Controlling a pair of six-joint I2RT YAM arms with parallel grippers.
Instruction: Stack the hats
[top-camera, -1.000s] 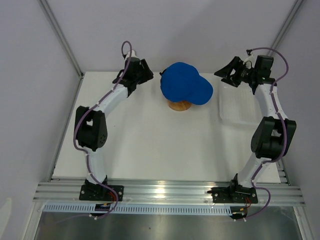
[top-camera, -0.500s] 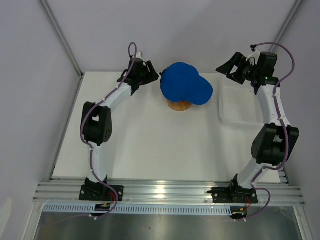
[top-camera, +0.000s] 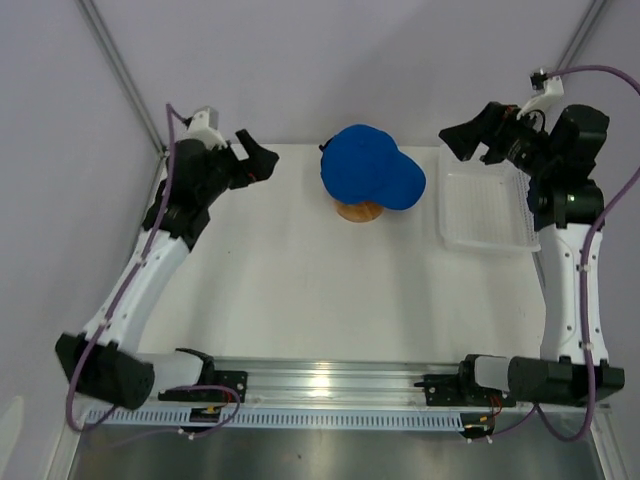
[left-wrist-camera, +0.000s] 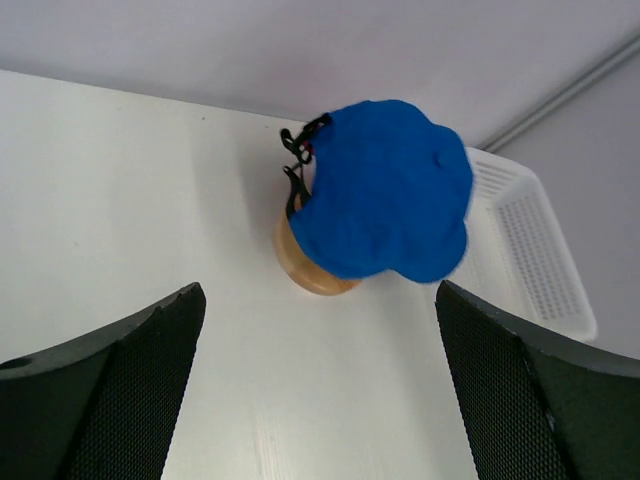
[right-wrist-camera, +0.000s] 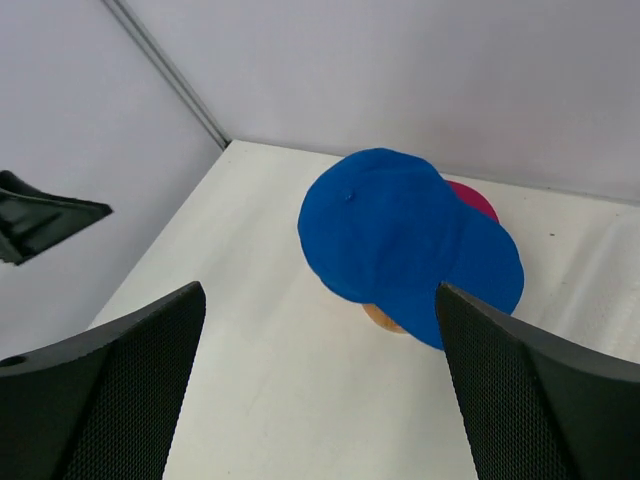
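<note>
Your left pincer hangs wide open and empty above the table's far left corner. The hats sit piled on the stand midway along the far edge. Your right pincer, likewise spread and empty, hovers by the basket in the far right corner.

The hats are stacked on the stand, which is set on the bench near the middle of its far edge. The brim of the top hat is turned toward the right edge, and a lower hat is seen under it. The basket is placed at the far right corner, right of the stand and apart from it. The left gripper is held above the far left corner, the right gripper above the basket's far side.
</note>
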